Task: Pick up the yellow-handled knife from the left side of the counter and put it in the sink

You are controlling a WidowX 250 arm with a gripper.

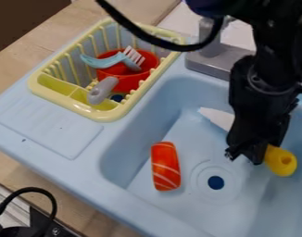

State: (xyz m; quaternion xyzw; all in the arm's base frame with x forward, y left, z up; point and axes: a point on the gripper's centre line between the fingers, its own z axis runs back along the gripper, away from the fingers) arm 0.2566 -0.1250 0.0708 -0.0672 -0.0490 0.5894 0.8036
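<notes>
The black gripper [245, 154] hangs down over the right part of the light-blue sink [141, 152]. Right beside its lower end, partly behind it, is a rounded yellow piece [281, 161] like a handle. A whitish flat piece [217, 117] shows on the gripper's other side, roughly in line with the yellow one; whether the two are joined is hidden by the gripper. An orange-red piece with pale stripes [165, 166], like salmon, lies in the sink left of the round drain [216, 182].
A pale yellow dish rack [104, 114] stands on the upper-left rim, holding a red pot [127, 79] with a grey handle and a light-blue fork-like utensil [105, 62]. The grey tap base [210, 63] is behind the sink. Black cables cross the top and the lower-left corner.
</notes>
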